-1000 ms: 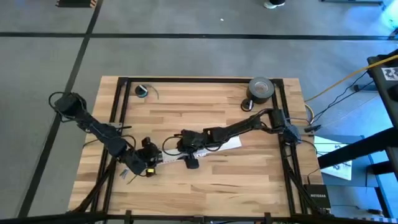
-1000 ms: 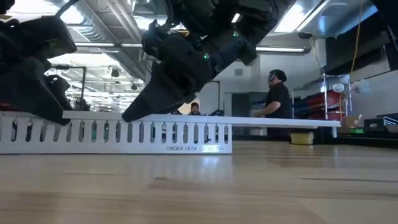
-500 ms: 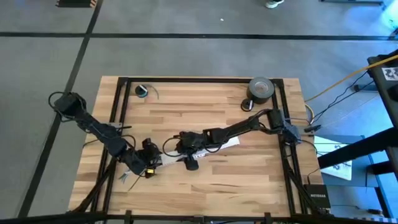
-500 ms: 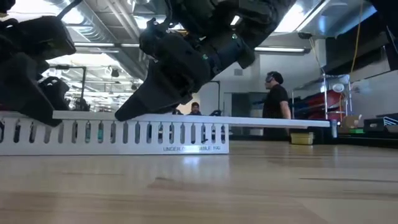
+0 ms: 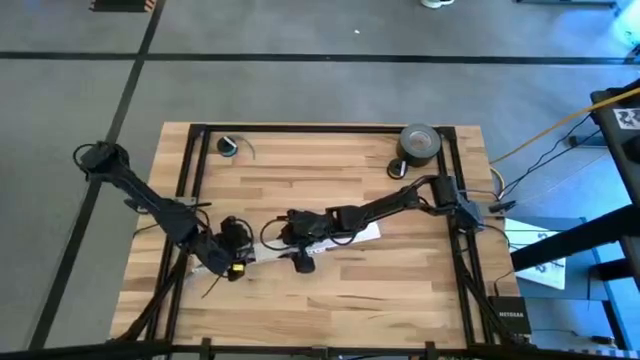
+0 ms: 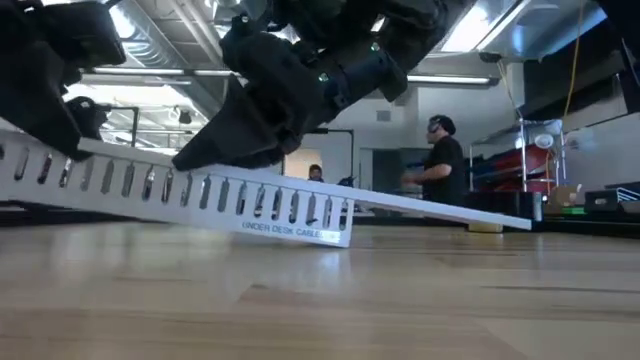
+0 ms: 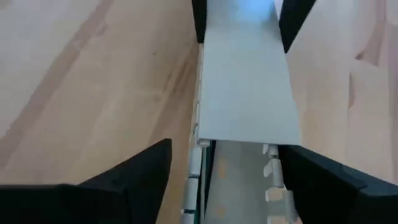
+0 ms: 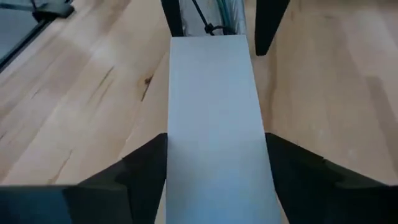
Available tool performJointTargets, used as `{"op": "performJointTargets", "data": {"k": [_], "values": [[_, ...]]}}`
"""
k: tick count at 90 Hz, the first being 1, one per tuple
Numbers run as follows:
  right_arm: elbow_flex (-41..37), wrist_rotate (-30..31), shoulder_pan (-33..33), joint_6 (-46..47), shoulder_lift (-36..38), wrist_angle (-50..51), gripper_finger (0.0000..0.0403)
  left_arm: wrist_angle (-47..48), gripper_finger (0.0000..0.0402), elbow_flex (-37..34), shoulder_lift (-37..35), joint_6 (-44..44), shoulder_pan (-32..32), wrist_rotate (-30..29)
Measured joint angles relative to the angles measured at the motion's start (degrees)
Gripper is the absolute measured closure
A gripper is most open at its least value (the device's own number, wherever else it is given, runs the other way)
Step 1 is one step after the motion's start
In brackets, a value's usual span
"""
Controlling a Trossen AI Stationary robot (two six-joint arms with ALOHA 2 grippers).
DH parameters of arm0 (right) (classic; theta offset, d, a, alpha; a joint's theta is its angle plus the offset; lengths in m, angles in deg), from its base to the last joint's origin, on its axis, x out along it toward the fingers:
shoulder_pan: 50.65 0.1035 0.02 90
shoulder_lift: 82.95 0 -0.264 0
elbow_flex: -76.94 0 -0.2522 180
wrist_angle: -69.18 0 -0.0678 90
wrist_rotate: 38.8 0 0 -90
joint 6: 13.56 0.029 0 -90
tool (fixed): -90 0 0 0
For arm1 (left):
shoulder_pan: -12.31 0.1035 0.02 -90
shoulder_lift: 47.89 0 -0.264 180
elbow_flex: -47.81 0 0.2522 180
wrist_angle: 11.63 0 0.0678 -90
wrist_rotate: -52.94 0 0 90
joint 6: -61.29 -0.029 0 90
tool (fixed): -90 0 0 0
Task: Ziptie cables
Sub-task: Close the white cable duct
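**Two grippers on one slotted tray**

Two claws meet along the white slotted strip (image 6: 190, 190) mid-table. The left gripper (image 5: 232, 262) straddles its open end, the right gripper (image 5: 300, 262) clamps its flat lid (image 8: 214, 124). Only the low view shows that end tilted up off the table (image 5: 400, 290). The right wrist view shows the cables (image 8: 224, 15) inside the strip, with the ziptie (image 8: 204, 22) (a thin black line).

Near the one white slotted cable tray (image 5: 300, 245) (tilted, one end raised): two grippers, left (image 5: 232, 262) and right (image 5: 297, 258); one tape roll (image 5: 420, 141); two people (image 6: 436, 165) behind it
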Motion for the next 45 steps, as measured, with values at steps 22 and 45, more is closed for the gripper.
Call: {"op": "performJointTargets", "data": {"k": [22, 45], "values": [[-0.3, 3.0, -0.5, -0.3, -0.4, 4.0, 0.0107, -2.5, 0.013, -0.1, 2.1, 0.9, 0.7, -0.3], [-0.3, 1.0, -2.8, -4.5, 0.1, 11.7, 0.0075, -5.2, 0.013, -0.2, 5.7, -0.2, 4.2, 0.2]]}}
